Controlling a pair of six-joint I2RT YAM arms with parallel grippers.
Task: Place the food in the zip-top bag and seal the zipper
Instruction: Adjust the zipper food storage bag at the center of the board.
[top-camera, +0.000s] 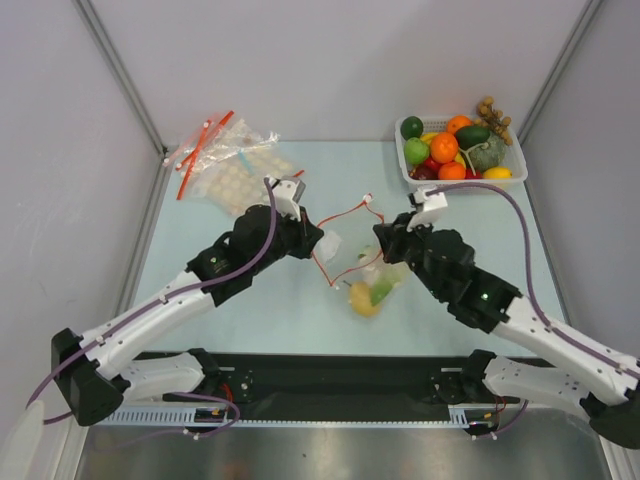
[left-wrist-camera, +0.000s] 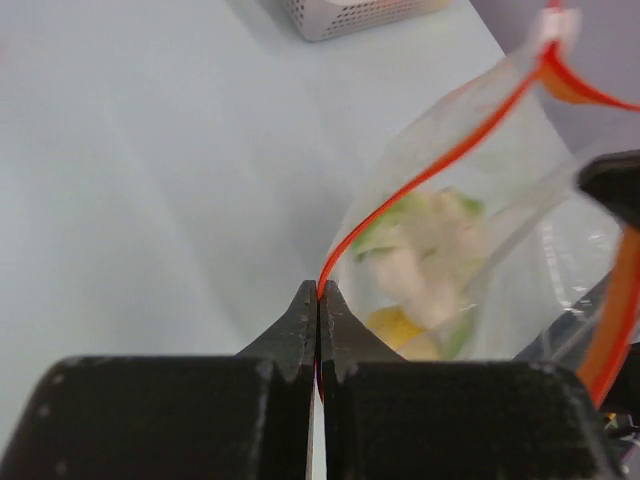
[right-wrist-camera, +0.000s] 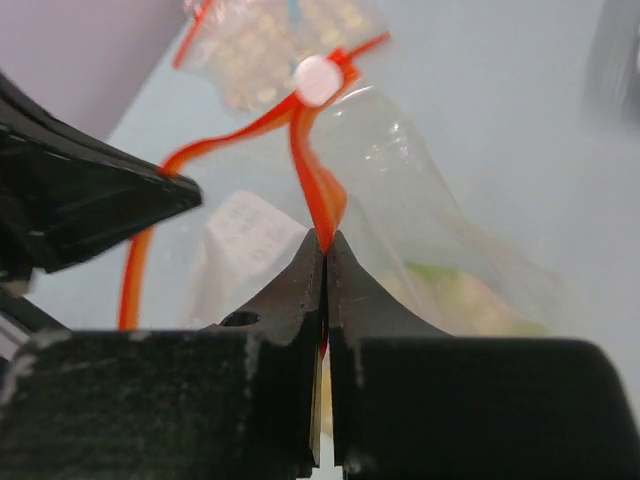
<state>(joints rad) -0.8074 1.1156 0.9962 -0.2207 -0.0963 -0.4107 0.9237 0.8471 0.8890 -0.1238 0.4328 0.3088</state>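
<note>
The clear zip-top bag (top-camera: 368, 280) hangs between my two grippers over the table's middle. Inside it are a yellow pear (top-camera: 362, 300), a green piece (top-camera: 382, 292) and a pale leafy piece (left-wrist-camera: 425, 250). Its red-orange zipper (top-camera: 340, 215) loops open, with the white slider (top-camera: 368, 199) at the far end, also seen in the right wrist view (right-wrist-camera: 318, 80). My left gripper (left-wrist-camera: 318, 290) is shut on the zipper strip (left-wrist-camera: 420, 170) at the bag's left side. My right gripper (right-wrist-camera: 325, 238) is shut on the zipper strip (right-wrist-camera: 315, 185) just below the slider.
A white basket (top-camera: 508, 180) at the back right holds oranges, lemons, green pieces and other toy food. Crinkled clear bags with pale discs and red strips (top-camera: 230, 165) lie at the back left. Grey walls close in both sides.
</note>
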